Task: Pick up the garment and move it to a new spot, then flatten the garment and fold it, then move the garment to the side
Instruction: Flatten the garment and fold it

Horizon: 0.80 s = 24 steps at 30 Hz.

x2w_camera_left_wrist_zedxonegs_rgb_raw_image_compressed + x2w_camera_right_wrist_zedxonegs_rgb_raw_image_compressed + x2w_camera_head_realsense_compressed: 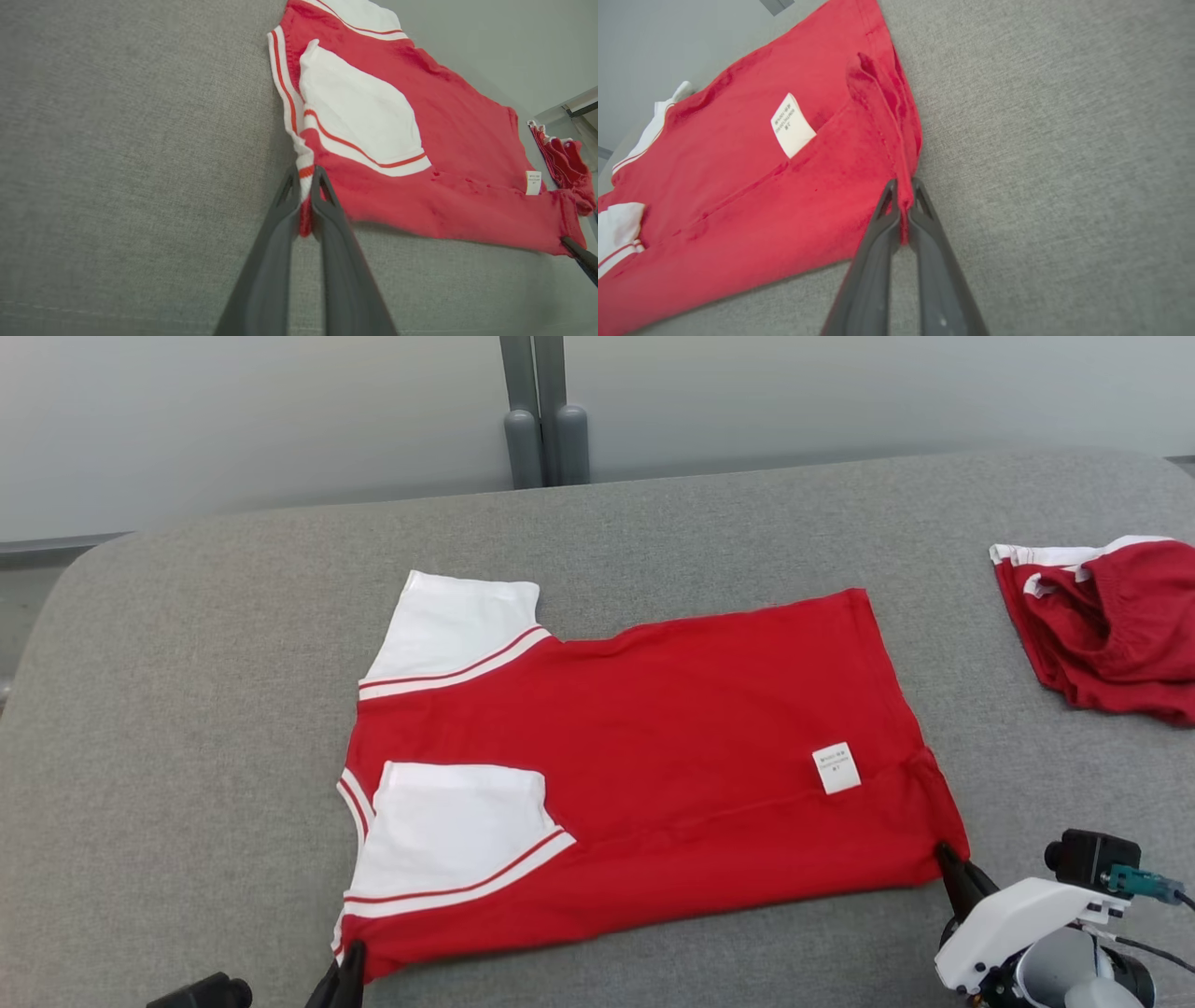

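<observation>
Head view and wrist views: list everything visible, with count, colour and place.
shirt: one, red with white sleeves, flat mid-table
label: one, white, on the shirt near its hem
second garment: one, red and white, bunched at table's right
table: one, grey fabric, under everything
posts: two, grey, behind the table
left end effector: one, dark, shut on shirt's near left corner
right end effector: one, dark, shut on shirt's near right corner

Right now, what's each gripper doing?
Left gripper: shut on the red shirt at its striped near corner.
Right gripper: shut on the red shirt at its hem corner.
</observation>
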{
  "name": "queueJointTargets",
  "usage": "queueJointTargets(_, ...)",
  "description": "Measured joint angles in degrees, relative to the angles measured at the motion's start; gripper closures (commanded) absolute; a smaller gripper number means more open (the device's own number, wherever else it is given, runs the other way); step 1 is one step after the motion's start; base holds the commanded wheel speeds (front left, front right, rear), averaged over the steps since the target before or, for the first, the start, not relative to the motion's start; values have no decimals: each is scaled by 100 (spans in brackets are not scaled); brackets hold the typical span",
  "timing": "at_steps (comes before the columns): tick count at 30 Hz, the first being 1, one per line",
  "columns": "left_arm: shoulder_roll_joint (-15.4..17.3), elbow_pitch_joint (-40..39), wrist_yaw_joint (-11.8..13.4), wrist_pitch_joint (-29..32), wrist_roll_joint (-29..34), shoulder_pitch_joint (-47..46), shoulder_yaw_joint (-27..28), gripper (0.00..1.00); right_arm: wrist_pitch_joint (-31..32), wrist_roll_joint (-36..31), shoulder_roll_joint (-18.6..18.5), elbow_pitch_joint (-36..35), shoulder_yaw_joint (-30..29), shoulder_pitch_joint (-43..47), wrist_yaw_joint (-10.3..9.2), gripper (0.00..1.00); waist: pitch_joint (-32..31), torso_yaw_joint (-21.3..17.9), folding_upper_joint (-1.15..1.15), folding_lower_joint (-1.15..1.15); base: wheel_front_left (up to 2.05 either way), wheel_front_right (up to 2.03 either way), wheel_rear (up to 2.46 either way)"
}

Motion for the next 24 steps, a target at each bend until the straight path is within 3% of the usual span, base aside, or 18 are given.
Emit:
queueJointTargets(11,108,243,48,115,-24,120,-34,100,527,-264,324,-859,-364,723,1,100,-27,-61,0,0,0,0,0)
queueJointTargets(12,111,275,48,116,-25,121,-32,100,532,-293,343,-881,-398,746,1,87,-37,-69,0,0,0,0,0)
queueJointTargets(13,114,298,48,116,-25,121,-30,100,533,-299,357,-894,-422,755,1,39,-46,-76,0,0,0,0,0)
queueJointTargets(14,118,316,48,116,-26,121,-29,87,538,-312,367,-909,-447,767,1,0,-55,-85,0,0,0,0,0)
queueJointTargets(16,135,334,49,116,-27,123,-18,13,541,-346,380,-925,-487,802,0,0,-66,-101,0,0,0,0,0)
queueJointTargets(17,166,334,62,118,-27,127,-4,0,541,-354,382,-934,-516,825,0,0,-71,-109,0,0,0,0,0)
queueJointTargets(24,449,86,193,248,14,199,136,0,493,-412,403,-1115,-784,872,0,0,-77,-187,0,0,0,0,0)
